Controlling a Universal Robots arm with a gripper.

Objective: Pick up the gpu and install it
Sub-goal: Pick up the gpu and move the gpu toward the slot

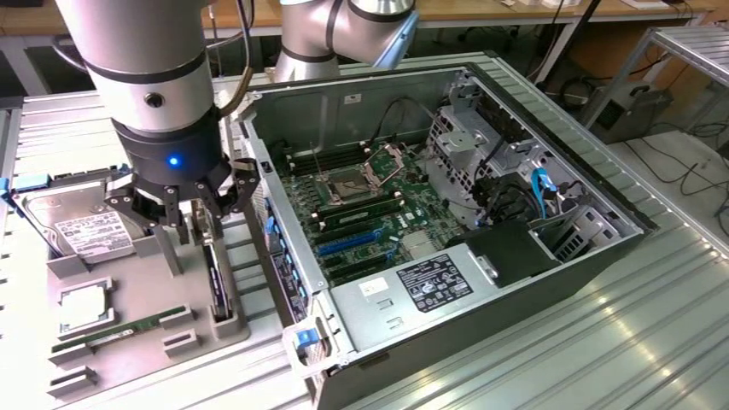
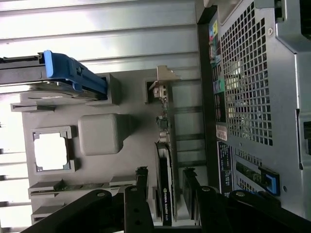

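Above tray, claw spread wide astride gpu, not yet clamped; slotted on edge, likely to offer both faces for gripping.

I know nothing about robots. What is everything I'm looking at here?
computer case: one, black and silver, side open, on the exterior view's right
motherboard: one, green, inside the case
holder tray: one, grey, beside the case on the exterior view's left
gpu: one, black, standing on edge in the tray, on the side nearest the case
hard drive: one, silver with a white label, at the tray's far end
processor chip: one, silver, in a square pocket of the tray
memory stick: one, green, along the tray's near edge
table: one, ribbed silver metal, under everything
robot arm: one, silver and black, above the tray; jaws open, one on each side of the gpu
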